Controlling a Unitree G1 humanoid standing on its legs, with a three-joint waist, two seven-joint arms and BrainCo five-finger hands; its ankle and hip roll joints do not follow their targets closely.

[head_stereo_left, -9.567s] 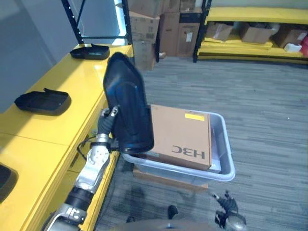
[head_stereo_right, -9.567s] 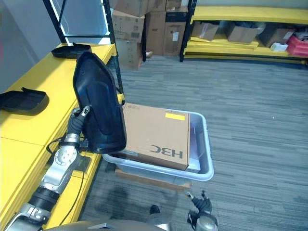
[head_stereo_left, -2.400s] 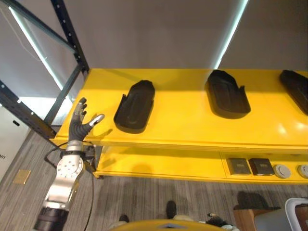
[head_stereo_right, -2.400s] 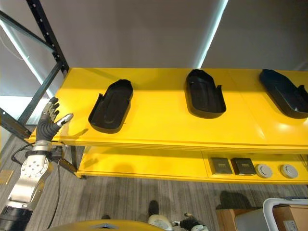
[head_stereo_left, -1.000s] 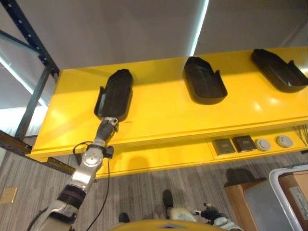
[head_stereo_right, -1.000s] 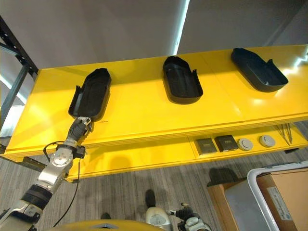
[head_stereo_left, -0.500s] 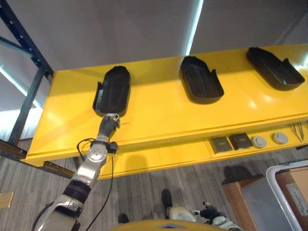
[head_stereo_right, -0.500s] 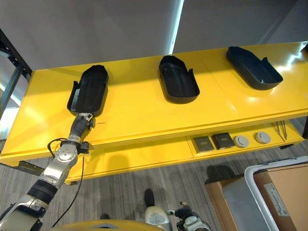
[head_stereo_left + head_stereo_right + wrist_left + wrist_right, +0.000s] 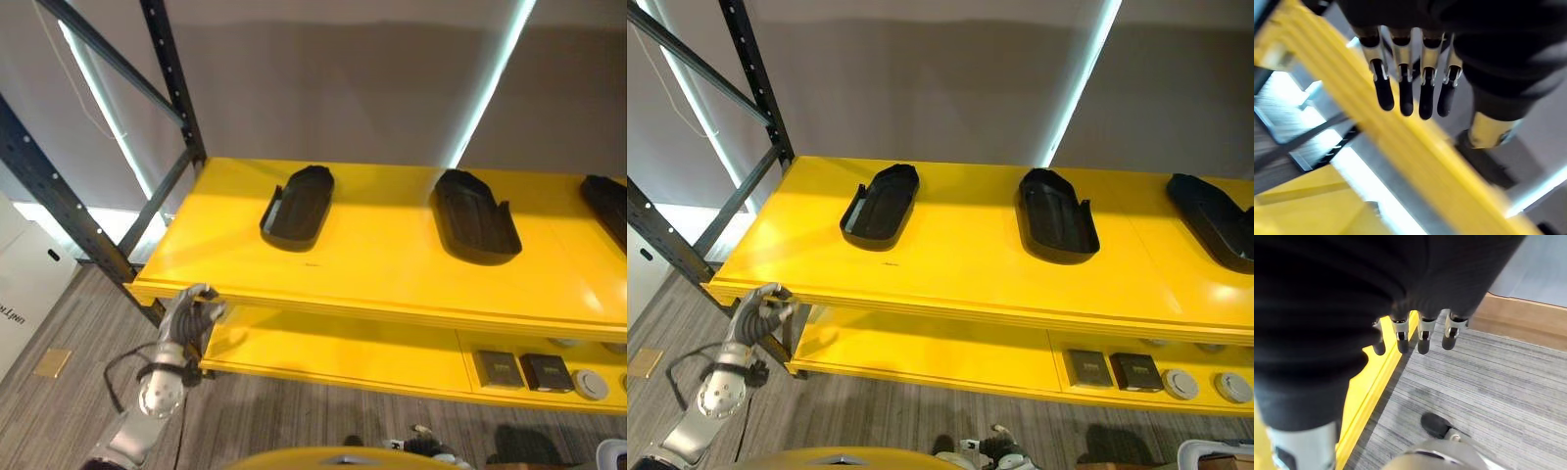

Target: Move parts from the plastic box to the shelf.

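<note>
Three black parts are seen lying on the yellow shelf: a left part, a middle part, and a right part at the edge. The left robot hand is held empty below the shelf's near left corner, fingers relaxed. The right robot hand hangs over the floor, fingers straight and empty.

yellow shelf, three black parts
</note>
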